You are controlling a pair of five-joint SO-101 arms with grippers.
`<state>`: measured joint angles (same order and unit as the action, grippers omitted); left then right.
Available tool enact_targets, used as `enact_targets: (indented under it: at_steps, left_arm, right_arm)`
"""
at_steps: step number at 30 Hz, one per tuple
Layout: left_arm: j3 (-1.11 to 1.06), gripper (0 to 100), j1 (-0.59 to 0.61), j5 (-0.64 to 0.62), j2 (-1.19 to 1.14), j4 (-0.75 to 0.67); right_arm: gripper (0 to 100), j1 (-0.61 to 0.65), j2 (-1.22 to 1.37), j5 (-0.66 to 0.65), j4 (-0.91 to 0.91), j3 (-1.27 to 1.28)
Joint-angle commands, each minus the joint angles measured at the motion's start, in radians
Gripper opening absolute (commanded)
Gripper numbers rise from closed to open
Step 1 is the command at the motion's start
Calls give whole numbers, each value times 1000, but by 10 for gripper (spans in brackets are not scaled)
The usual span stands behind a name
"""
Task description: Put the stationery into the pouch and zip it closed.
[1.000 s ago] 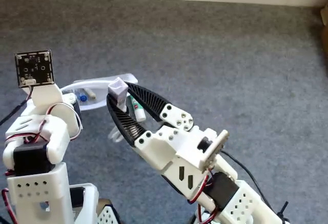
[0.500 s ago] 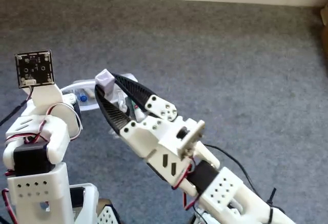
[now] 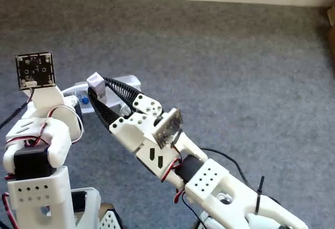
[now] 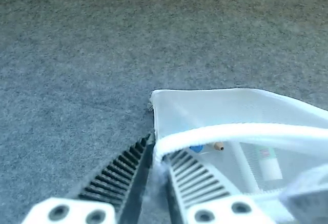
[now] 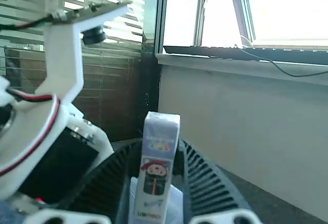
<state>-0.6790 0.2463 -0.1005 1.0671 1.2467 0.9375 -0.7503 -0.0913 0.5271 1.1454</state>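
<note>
On grey carpet [image 3: 235,56], toward its left side near arm bases: translucent white mesh pouch [image 4: 220,106], mouth open; left gripper [image 4: 155,151] has black fingers almost together, pinching pouch rim at its corner; right gripper [image 3: 97,86] clamped on small white-and-lilac boxed eraser [image 3: 95,78], box upright between fingers, held over pouch mouth, not inside; in pouch: small blue item [image 4: 196,147], white tube with green band [image 4: 267,165]; zip unclosed.
</note>
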Motion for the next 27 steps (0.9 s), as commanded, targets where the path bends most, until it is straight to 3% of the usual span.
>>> enact_targets:
  at_steps: [1,8,27]
  left_arm:
    - [8,11,-22,8,19,-6]
    - [7,11,-22,9,19,-6]
    - [5,11,-19,9,19,-6]
  right_arm:
    - [5,-2,18,-9,31,-19]
    - [5,-68,108,-8,31,-21]
    - [5,-67,128,-14,22,39]
